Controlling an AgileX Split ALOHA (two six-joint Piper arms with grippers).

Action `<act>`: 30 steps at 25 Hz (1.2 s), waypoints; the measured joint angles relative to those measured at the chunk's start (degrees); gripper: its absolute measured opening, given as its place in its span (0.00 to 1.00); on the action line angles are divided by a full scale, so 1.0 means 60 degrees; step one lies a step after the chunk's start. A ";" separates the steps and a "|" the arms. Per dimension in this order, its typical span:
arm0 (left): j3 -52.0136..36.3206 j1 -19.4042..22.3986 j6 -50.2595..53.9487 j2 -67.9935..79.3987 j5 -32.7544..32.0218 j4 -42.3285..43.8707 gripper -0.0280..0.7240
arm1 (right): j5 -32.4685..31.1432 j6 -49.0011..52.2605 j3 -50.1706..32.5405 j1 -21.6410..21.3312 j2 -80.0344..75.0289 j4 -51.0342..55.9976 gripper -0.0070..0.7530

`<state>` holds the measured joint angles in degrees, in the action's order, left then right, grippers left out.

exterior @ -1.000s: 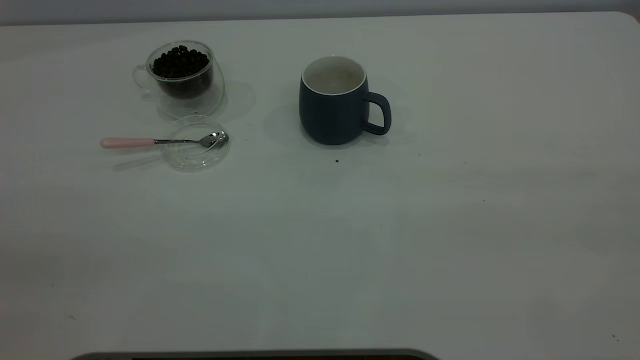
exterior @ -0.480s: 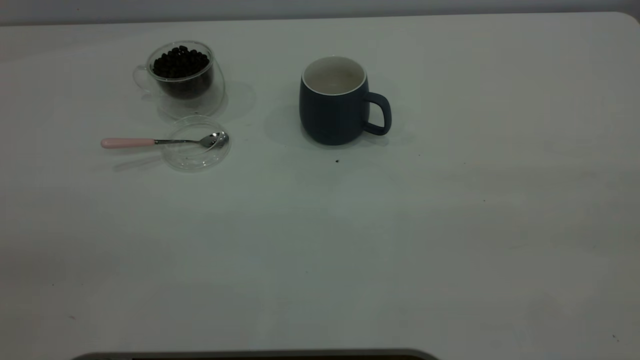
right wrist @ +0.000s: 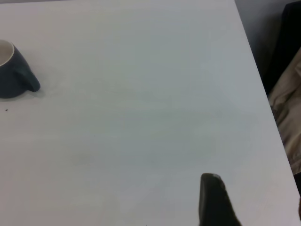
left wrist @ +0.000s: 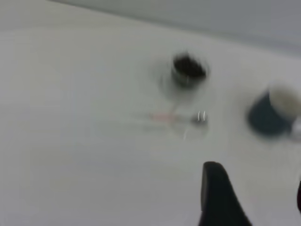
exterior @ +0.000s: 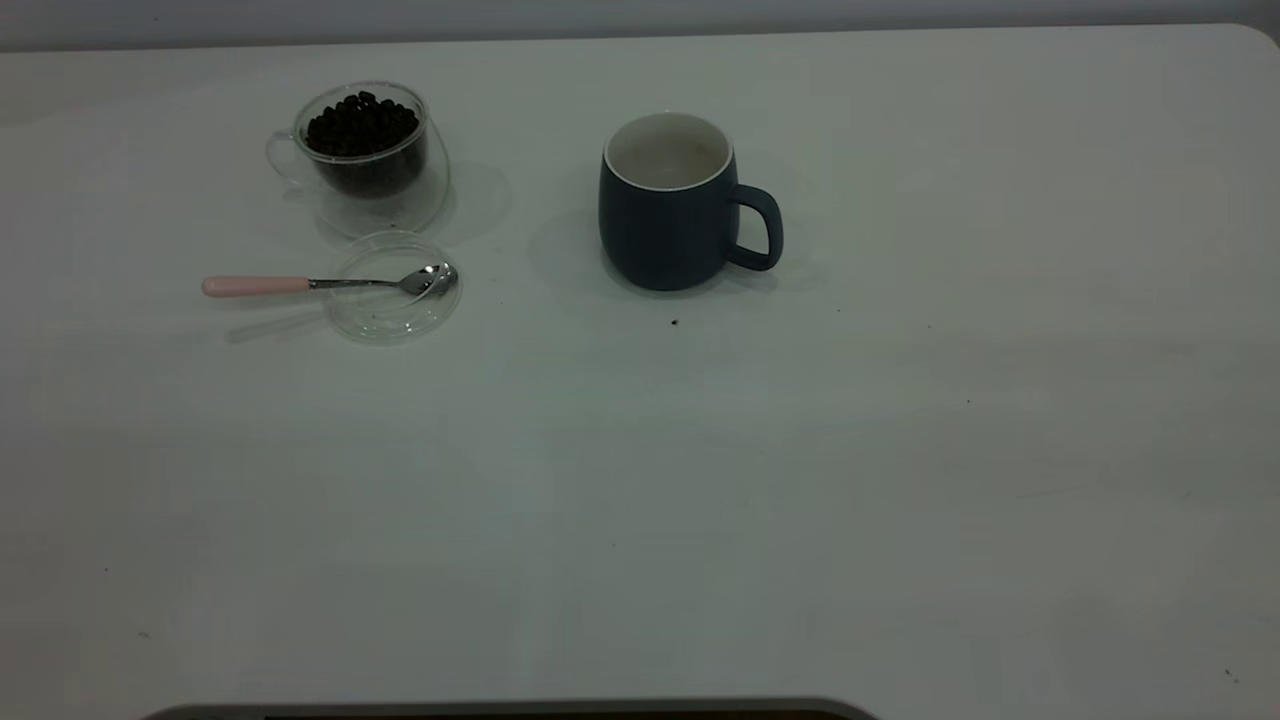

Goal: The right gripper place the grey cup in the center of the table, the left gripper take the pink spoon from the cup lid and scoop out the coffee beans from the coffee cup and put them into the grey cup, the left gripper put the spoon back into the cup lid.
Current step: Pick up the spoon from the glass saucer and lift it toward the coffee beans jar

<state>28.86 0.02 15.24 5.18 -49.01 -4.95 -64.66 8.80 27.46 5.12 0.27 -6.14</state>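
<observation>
The left hand (left wrist: 251, 197), open and empty, could nudge the pink spoon (exterior: 300, 285) off the clear cup lid (exterior: 392, 290) at upper left.

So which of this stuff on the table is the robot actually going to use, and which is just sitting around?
Used for the job:
- grey cup
- pink spoon, lying across the cup lid
- coffee cup holding the coffee beans
- left gripper, away from these things

Just there:
- table
- a dark speck in front of the grey cup
</observation>
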 joint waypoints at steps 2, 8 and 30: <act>0.0112 0.0000 0.0588 0.1148 0.0917 0.0663 0.62 | 0.0000 0.0000 0.0000 0.0000 0.0000 0.0000 0.61; 0.1120 0.0000 0.1249 0.5233 0.2328 0.1471 0.61 | 0.0000 -0.0008 0.0000 0.0000 0.0000 0.0000 0.61; 0.5642 0.3835 -0.5426 1.8000 0.2443 -0.3578 0.61 | 0.0000 -0.0008 0.0000 0.0000 0.0000 0.0000 0.61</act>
<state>62.72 23.03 -17.32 113.18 -34.36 -26.42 -64.66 8.75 27.46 5.12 0.27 -6.14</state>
